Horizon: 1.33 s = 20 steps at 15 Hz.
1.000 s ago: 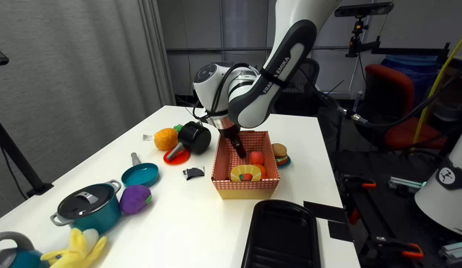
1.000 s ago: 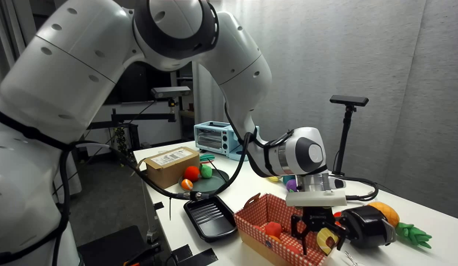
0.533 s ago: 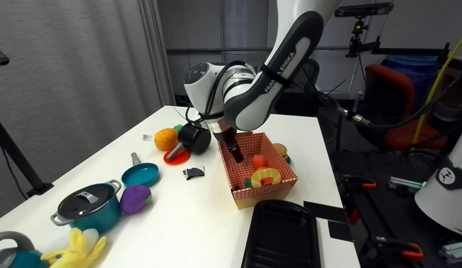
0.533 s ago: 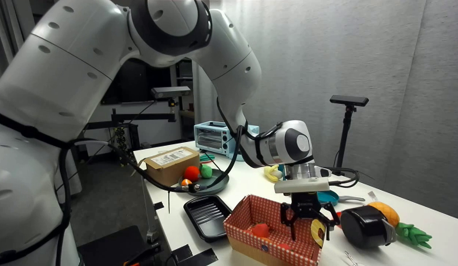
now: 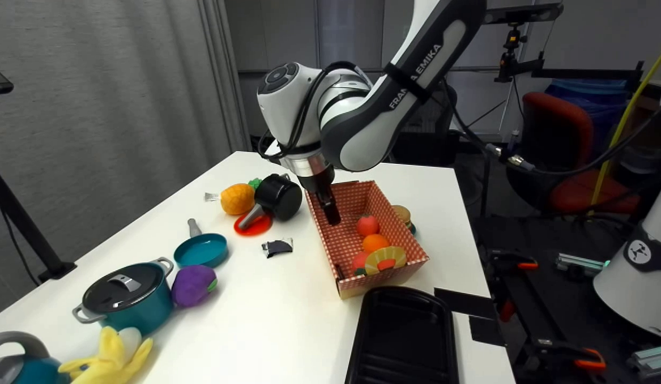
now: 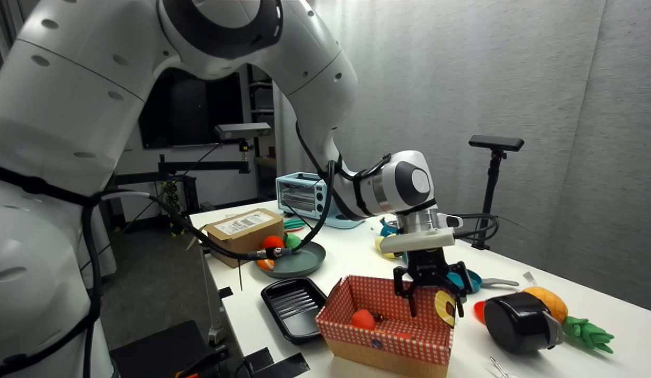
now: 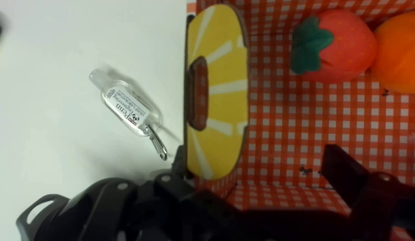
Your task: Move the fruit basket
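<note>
The fruit basket (image 5: 400,232) (image 6: 352,337) is a red-checked carton with tan outer sides, standing on the white table. Inside lie a red strawberry (image 7: 344,47) (image 5: 368,225) with green leaves, an orange (image 7: 400,53) (image 5: 376,244) and another red fruit. A yellow fruit-slice flap (image 7: 224,100) (image 6: 443,307) with a slot rises at the end by the black pot. My gripper (image 7: 257,157) (image 6: 437,311) is open and straddles that end: one finger outside, the other over the inside. Contact with the flap cannot be told.
A black tray (image 5: 405,336) stands close to the opposite end. The black pot (image 5: 281,198), a toy burger (image 5: 402,214) and a small clear bottle (image 7: 130,107) surround the basket. A teal pan (image 5: 201,250) lies farther left. The table edge runs along the robot's base side.
The basket has turned, its tray end swinging right in an exterior view. My gripper has risen and shifted along with the basket, its jaws staying open.
</note>
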Tool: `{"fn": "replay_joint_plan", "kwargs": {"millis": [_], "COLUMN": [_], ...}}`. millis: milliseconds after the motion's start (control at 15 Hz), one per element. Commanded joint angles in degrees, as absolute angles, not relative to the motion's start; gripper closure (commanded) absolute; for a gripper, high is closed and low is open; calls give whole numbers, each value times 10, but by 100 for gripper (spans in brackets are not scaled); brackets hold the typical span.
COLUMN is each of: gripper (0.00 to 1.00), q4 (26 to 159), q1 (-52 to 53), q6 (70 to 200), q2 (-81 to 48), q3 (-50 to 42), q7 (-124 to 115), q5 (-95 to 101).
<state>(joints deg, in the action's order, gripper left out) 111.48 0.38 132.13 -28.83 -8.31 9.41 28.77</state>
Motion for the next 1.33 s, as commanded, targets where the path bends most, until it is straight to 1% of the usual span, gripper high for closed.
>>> {"fn": "replay_joint_plan", "kwargs": {"millis": [0, 600, 1267], "gripper": [0, 0, 0], "q4": [1157, 1169, 1181], "q1": [16, 9, 7], "q6": [1313, 1319, 1317], "q2": [-246, -213, -137], "q3": [-84, -90, -88], "q7": [50, 8, -34], "q5": [308, 311, 313]}}
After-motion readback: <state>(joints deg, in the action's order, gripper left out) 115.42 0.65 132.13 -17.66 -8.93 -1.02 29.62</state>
